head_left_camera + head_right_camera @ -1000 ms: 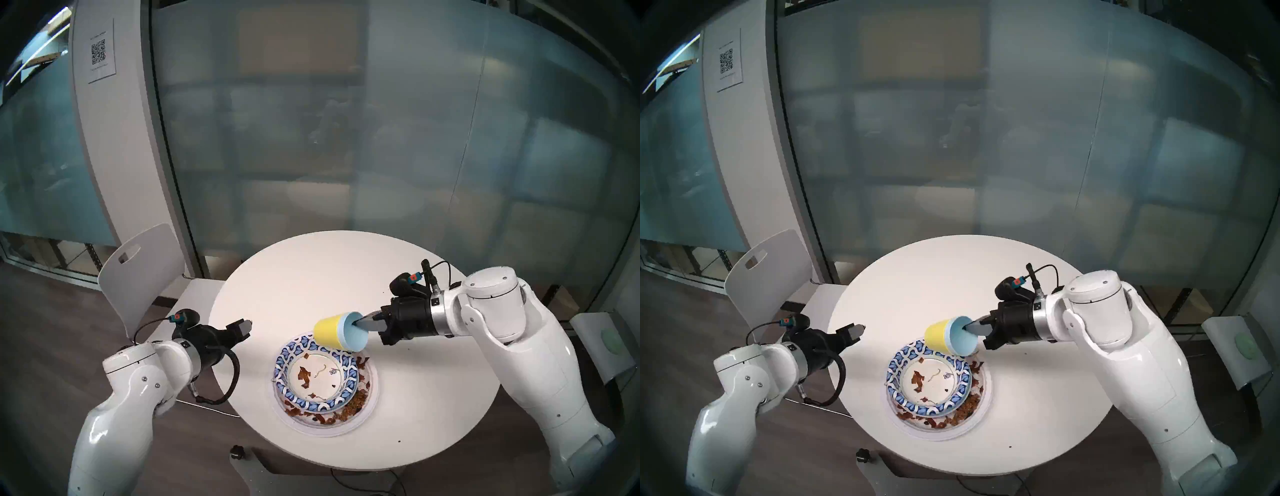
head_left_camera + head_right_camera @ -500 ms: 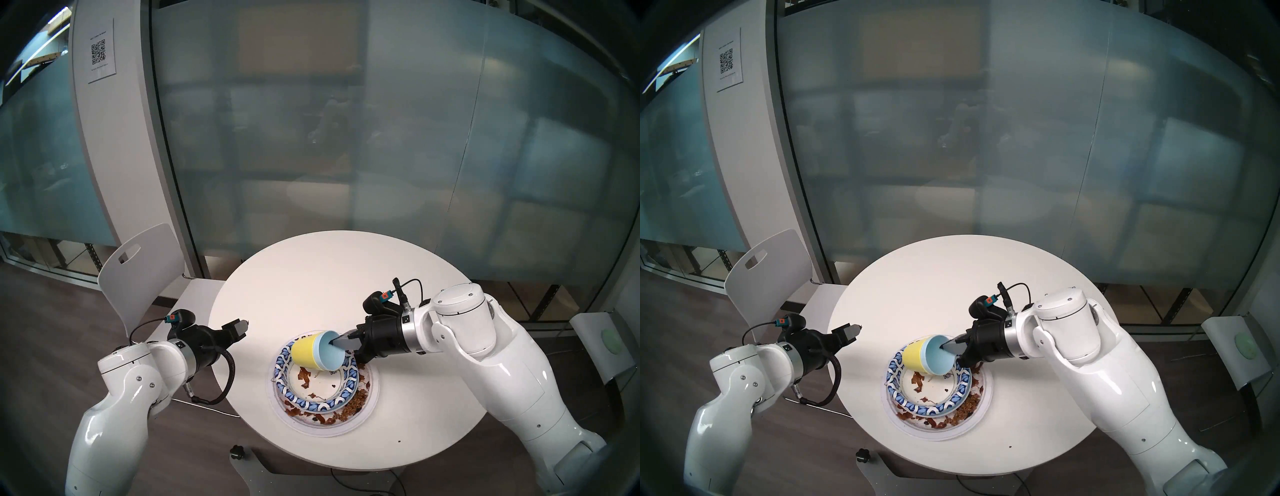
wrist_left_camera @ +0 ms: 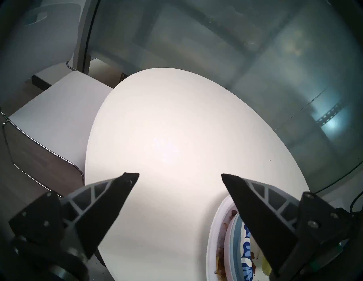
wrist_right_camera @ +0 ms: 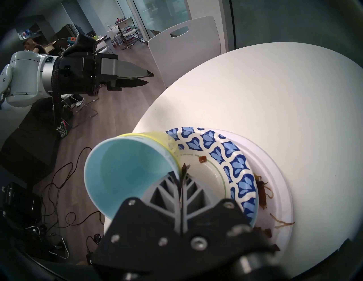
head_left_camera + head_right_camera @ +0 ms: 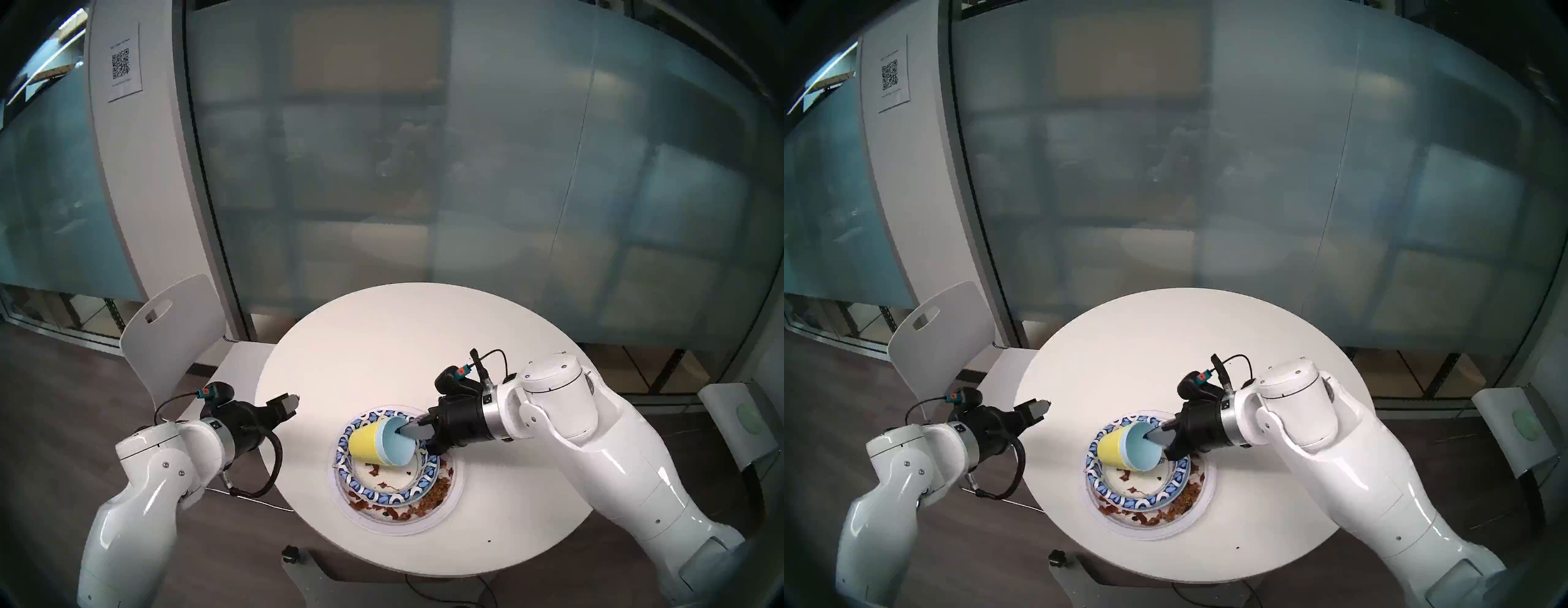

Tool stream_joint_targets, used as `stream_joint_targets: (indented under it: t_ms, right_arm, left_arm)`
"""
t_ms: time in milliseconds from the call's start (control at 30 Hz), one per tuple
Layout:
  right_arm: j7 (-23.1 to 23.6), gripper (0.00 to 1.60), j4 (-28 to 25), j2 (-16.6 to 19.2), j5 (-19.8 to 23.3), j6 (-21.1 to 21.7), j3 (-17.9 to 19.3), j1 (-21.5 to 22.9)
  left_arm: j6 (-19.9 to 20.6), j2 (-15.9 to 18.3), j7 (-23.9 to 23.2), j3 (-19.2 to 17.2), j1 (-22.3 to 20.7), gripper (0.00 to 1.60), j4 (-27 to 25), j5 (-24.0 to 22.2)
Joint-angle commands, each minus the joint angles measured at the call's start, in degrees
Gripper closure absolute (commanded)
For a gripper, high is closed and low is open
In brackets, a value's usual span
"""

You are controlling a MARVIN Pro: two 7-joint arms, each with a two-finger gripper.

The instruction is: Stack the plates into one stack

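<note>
Right now my right claw [image 5: 409, 431] is pinched tight on the rim of the light-blue cup [image 5: 396, 441], which sits nested inside the yellow cup [image 5: 365, 443]; one finger reaches into the blue mouth and the other lies outside the wall, as the right wrist view shows. I hold the pair tilted on their side, mouth toward my right arm, above the far half of the plates. Those plates lie in one pile near the front middle of the round white bench [image 5: 382, 339]. Lowest is the large white paper plate [image 5: 456, 492], strewn with brown scraps [image 5: 432, 496] along its near and right edge. A plain light-blue plate [image 3: 234, 235] lies on it, showing only as a thin band under the next one. Topmost that I can see is the blue-and-white patterned plate [image 5: 407, 494], with a few scraps in its pale centre. My left claw [image 5: 287, 404] hangs over the bench's left edge, well apart from the pile, its fingers spread wide and holding nothing. A white chair [image 5: 174, 322] stands beyond the bench on my left.
</note>
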Motion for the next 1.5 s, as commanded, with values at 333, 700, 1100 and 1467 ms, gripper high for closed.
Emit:
stream_joint_targets:
  t_ms: [333,700,1100,1467]
  right_arm:
    - [-1.5,1.37,1.4,-0.2,2.2,-0.2,-1.7,2.5]
    - [-2.0,0.88,2.0,0.4,3.0,-0.2,-2.3,3.4]
    - [-2.7,0.51,-0.3,2.5,4.6,-0.2,-0.3,3.1]
    - [-5.6,0.5,-5.8,4.1,6.9,-0.2,7.6,-0.4]
  left_arm:
    - [-0.5,0.3,-0.3,0.4,-0.9,0.0,-0.3,0.7]
    - [-0.3,0.3,-0.5,0.2,-1.3,0.0,0.0,0.7]
    - [-0.3,0.3,-0.4,0.1,-1.5,0.0,0.2,0.4]
    - [0.0,0.1,0.1,0.7,-2.8,0.0,-0.8,-0.6]
